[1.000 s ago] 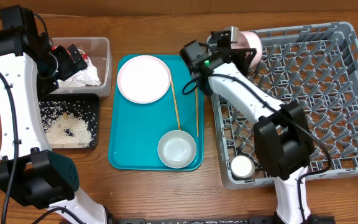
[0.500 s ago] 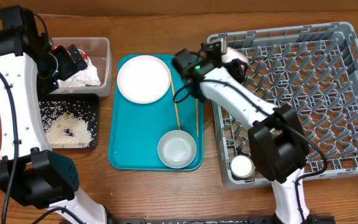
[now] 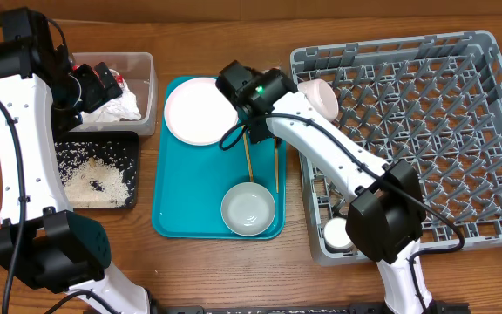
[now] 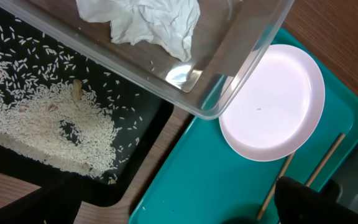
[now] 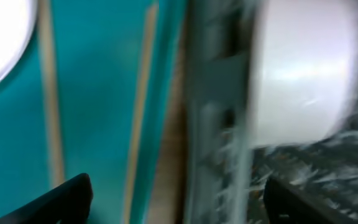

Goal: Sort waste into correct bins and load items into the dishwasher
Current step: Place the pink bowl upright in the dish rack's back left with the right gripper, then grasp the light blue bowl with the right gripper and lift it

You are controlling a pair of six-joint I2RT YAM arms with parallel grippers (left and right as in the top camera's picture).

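A pale pink bowl (image 3: 322, 97) (image 5: 303, 68) lies on its side in the far left corner of the grey dishwasher rack (image 3: 460, 131), and a small white cup (image 3: 338, 234) stands at its near left corner. My right gripper (image 3: 249, 91) (image 5: 182, 205) is open and empty over the teal tray's far right edge, left of that bowl. On the tray lie a pink plate (image 3: 201, 111) (image 4: 275, 102), two chopsticks (image 3: 247, 153) (image 5: 140, 106) and a white bowl (image 3: 248, 209). My left gripper (image 3: 100, 85) (image 4: 179, 211) hangs open and empty above the clear tub (image 3: 143, 92), which holds the napkin (image 3: 116, 106) (image 4: 148, 22).
The black tray (image 3: 131, 170) in front of the tub holds scattered rice (image 4: 42, 112). The teal tray (image 3: 177, 192) sits between the bins and the rack. The right arm stretches from the table's near edge across the rack's left side.
My right gripper has opened, left the pink bowl in the rack's corner, and swung left over the teal tray. The left arm has not moved.
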